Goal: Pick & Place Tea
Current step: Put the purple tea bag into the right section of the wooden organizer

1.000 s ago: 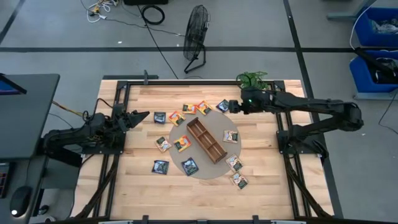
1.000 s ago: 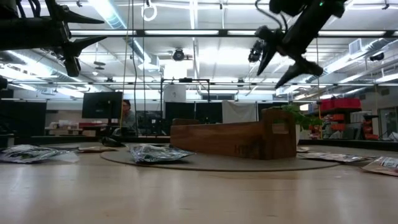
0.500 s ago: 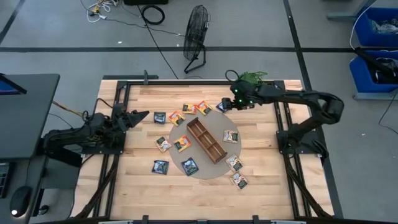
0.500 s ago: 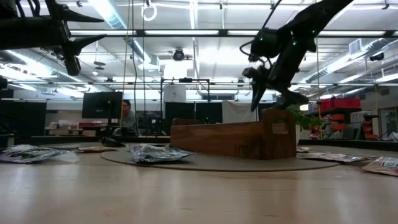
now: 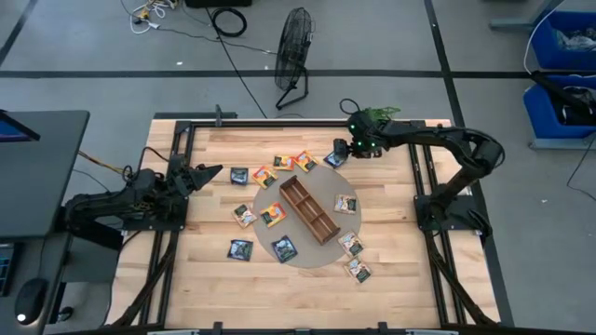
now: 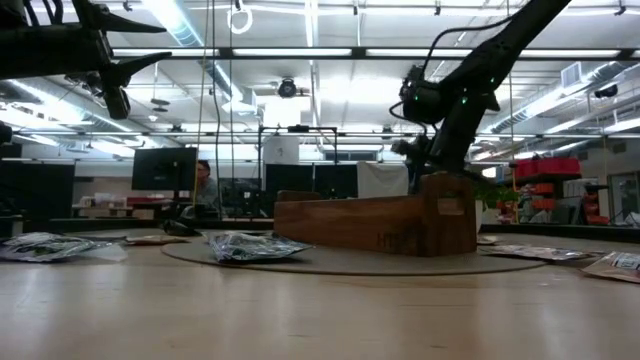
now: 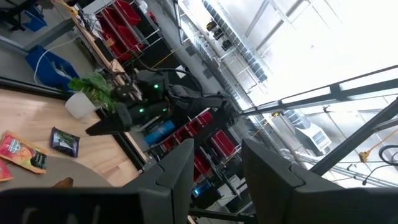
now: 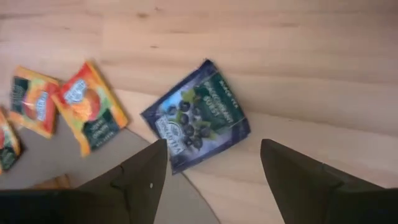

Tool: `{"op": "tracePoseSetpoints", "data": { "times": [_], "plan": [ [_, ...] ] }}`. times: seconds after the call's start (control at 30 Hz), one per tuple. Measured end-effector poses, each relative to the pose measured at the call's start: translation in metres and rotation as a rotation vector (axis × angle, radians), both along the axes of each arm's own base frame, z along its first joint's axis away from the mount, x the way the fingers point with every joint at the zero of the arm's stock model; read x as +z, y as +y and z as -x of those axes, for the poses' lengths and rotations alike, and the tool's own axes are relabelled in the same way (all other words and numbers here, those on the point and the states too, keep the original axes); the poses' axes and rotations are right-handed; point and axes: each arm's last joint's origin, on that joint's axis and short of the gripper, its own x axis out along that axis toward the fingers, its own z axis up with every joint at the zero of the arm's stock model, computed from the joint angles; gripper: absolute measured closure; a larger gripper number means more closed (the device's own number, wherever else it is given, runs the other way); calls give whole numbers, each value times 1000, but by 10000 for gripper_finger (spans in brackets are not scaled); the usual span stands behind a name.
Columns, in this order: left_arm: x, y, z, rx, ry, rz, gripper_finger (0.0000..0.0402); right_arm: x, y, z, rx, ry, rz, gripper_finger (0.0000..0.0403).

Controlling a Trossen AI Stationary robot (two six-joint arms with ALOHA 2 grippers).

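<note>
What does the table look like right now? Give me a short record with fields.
right gripper: open, above a blue sachet at the far edge of the mat
left gripper: waiting at the table's left side, holding nothing
tray: on the mat, compartments look empty
other sachets: scattered around the tray, on mat and table

we reach our right hand (image 5: 338, 149) far across the surface, fingers spread wide and empty; our left hand (image 5: 216, 171) waits raised at the left edge.
</note>
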Motion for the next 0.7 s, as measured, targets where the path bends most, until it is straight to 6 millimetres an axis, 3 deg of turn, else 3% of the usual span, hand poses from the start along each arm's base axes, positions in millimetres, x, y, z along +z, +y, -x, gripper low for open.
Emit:
{"op": "tracePoseSetpoints", "data": {
  "times": [0.23, 0.7],
  "plan": [
    [0, 0, 0, 0, -1, 0, 262, -20, -4, -4, -11, 35, -38, 138],
    [0, 0, 0, -4, -5, 12, 262, -36, -16, -11, -40, -10, -50, 158]
  ]
}}
